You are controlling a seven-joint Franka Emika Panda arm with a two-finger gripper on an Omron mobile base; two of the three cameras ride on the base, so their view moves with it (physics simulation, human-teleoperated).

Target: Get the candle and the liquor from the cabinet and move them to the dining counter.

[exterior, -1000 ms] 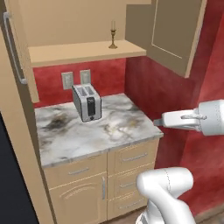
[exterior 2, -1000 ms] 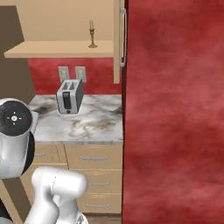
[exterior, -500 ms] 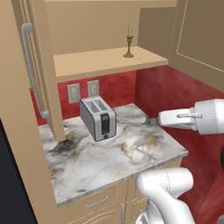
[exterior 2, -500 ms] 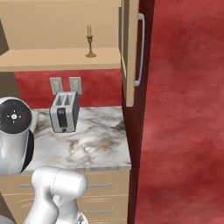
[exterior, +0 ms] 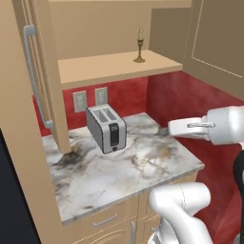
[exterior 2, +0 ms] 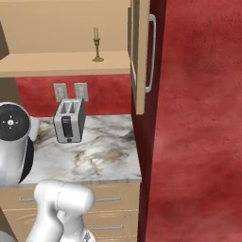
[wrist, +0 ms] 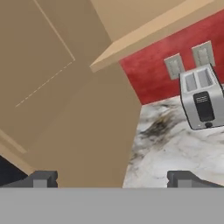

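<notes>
Both cabinet (exterior: 114,66) doors stand open, leaving its shelf reachable from the front; below, a toaster (exterior: 106,128) occupies the worktop (exterior: 143,167).

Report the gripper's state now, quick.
Gripper: open, jaws spread wide, holding nothing.

We are in a home kitchen: a marble tabletop (exterior: 143,167) carries a toaster (exterior: 106,128) below two wall outlets (exterior: 90,98), tan drawers (exterior 2: 113,208) sit underneath, a wooden cabinet (exterior: 43,95) with silver bar handles hangs open above, and the walls (exterior 2: 198,142) are red.
</notes>
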